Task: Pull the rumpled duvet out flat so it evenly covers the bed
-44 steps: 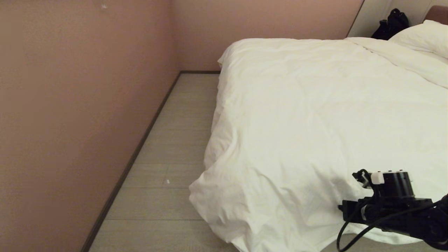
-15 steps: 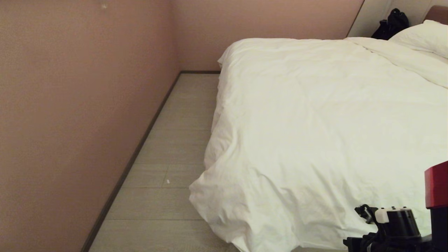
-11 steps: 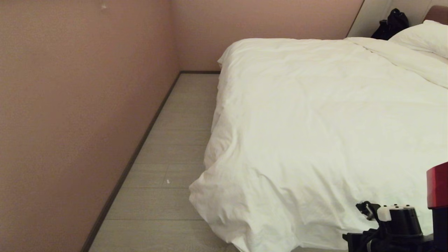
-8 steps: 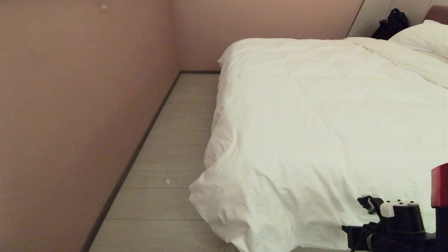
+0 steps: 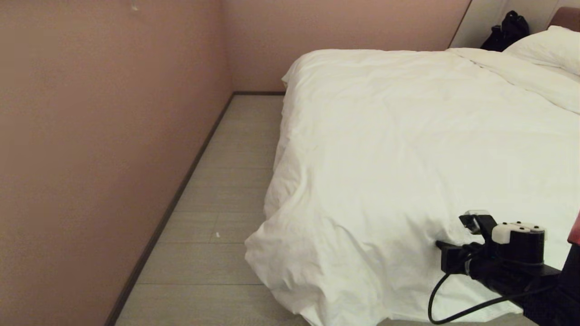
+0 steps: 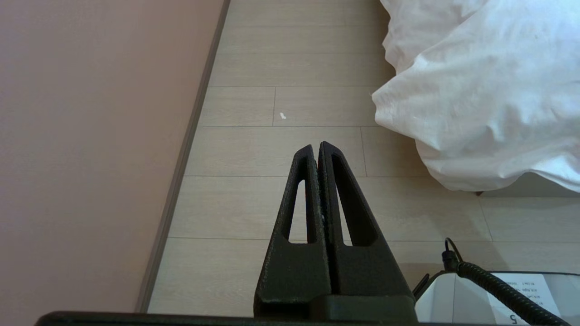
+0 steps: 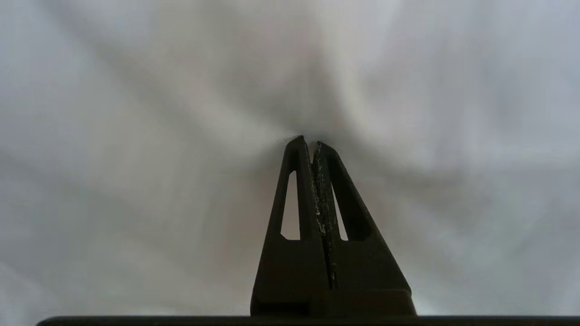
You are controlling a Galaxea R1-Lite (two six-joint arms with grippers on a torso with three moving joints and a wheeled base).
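Note:
The white duvet [image 5: 408,136] lies spread over the bed, whose brown headboard [image 5: 566,16] shows at the far right. Its near corner [image 5: 290,271] hangs creased down to the floor. My right gripper [image 5: 440,246] is at the near edge of the bed, shut, with its tips [image 7: 309,141] pressed into the duvet [image 7: 136,136]; creases spread out from that spot and no cloth shows between the fingers. The left gripper [image 6: 317,146] hangs shut over the floor, apart from the duvet corner [image 6: 476,90].
A pink wall [image 5: 90,158] runs along the left, with a narrow strip of pale plank floor [image 5: 217,203] between it and the bed. A white pillow [image 5: 548,45] lies at the head end. A black bag [image 5: 505,29] sits behind it.
My right arm sank toward the lower edge of the head view, then rose again and moved to the duvet's near edge. The duvet lies as before. The left arm kept still.

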